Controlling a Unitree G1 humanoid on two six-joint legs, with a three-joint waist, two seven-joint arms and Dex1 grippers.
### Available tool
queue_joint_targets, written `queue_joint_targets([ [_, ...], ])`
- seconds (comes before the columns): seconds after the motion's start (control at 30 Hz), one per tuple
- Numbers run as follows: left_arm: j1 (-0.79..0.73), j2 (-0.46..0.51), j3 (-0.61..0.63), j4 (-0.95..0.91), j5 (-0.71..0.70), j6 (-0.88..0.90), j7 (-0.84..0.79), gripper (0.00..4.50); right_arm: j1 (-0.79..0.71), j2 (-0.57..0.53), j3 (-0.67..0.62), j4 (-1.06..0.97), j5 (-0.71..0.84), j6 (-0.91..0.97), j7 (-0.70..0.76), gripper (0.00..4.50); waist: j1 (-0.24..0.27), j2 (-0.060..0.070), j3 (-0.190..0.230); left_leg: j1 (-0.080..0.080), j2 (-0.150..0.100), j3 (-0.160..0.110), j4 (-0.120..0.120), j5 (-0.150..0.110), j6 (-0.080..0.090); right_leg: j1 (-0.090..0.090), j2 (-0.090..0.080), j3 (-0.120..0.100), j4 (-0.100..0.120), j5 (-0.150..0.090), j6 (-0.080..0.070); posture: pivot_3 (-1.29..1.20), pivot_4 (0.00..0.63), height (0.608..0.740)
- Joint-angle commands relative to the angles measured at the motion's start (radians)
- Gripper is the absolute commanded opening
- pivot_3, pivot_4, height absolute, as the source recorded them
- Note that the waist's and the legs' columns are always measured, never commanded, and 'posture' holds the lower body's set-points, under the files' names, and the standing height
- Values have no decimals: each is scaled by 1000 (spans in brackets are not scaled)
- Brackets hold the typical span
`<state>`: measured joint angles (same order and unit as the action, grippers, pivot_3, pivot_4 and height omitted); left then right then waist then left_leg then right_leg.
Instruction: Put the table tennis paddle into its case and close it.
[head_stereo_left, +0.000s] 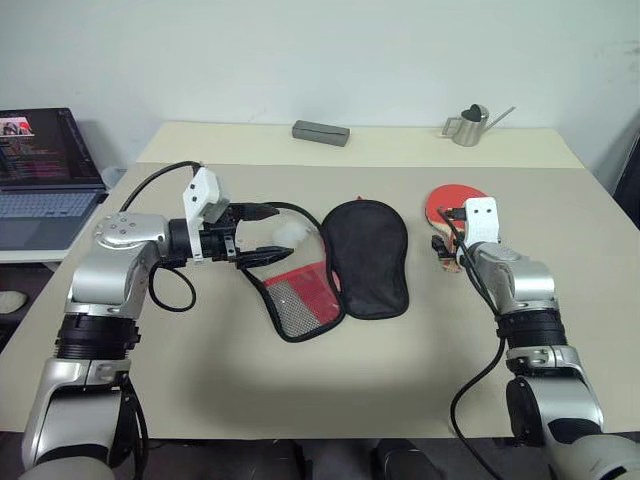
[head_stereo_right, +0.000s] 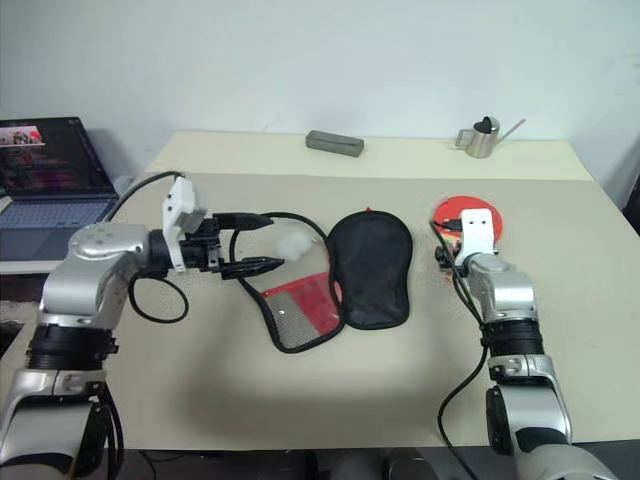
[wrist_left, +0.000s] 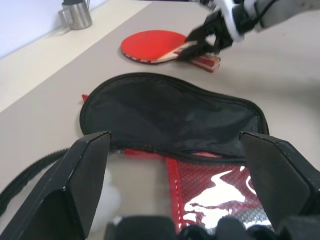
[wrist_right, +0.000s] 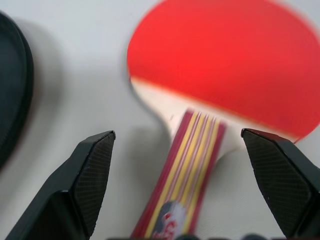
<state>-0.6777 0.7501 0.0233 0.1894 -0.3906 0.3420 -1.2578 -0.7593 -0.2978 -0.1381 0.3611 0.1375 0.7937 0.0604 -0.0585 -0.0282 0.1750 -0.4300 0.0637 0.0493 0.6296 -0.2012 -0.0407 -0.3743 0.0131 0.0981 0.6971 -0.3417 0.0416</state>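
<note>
Paddle (wrist_right: 210, 75): flat on table, handle between wide-open right gripper (wrist_right: 187, 185), ready for pickup; case (head_stereo_left: 365, 255) unzipped nearby; left gripper (head_stereo_left: 258, 240) wide, empty

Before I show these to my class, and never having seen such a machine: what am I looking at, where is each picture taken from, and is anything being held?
It is a two-armed robot at a table. Two pictures come from cameras in its head, looking down over the arms; the other two come from a camera on each wrist, looking along that hand's two black fingers. On the table lie an opened paddle case, black and red, with white table tennis balls, and a red table tennis paddle. At the far edge sit a grey block and a small metal watering can; a laptop stands beside the table. The left gripper is open at the case; the right gripper is open around the paddle's handle. Nothing is held yet.
</note>
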Motion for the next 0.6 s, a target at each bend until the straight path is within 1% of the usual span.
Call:
queue_joint_targets([
  [0.03,-37,8,-4,-29,1,-17,-19,4500,-11,9,-39,17,-2,-4,-41,4435,1,0,0,0,0,0,0,0,0,0,0,0,0,0,0,0,150,740],
  [0.27,-76,-3,-26,-4,14,-30,-39,4500,-4,25,-71,23,-6,-10,-107,4435,1,-1,-1,0,0,0,0,0,0,0,0,-1,0,0,0,0,150,740],
  [0.5,-91,-12,-33,11,23,-41,-49,4500,39,81,-94,-116,13,100,-161,4435,-1,0,-1,0,0,-1,0,0,0,0,0,0,0,0,0,0,150,740],
  [0.6,-96,-14,-37,18,24,-45,-53,4500,40,103,-89,-130,12,110,-166,4435,-2,0,-1,0,0,-1,0,0,0,0,1,0,1,0,0,0,150,740],
])
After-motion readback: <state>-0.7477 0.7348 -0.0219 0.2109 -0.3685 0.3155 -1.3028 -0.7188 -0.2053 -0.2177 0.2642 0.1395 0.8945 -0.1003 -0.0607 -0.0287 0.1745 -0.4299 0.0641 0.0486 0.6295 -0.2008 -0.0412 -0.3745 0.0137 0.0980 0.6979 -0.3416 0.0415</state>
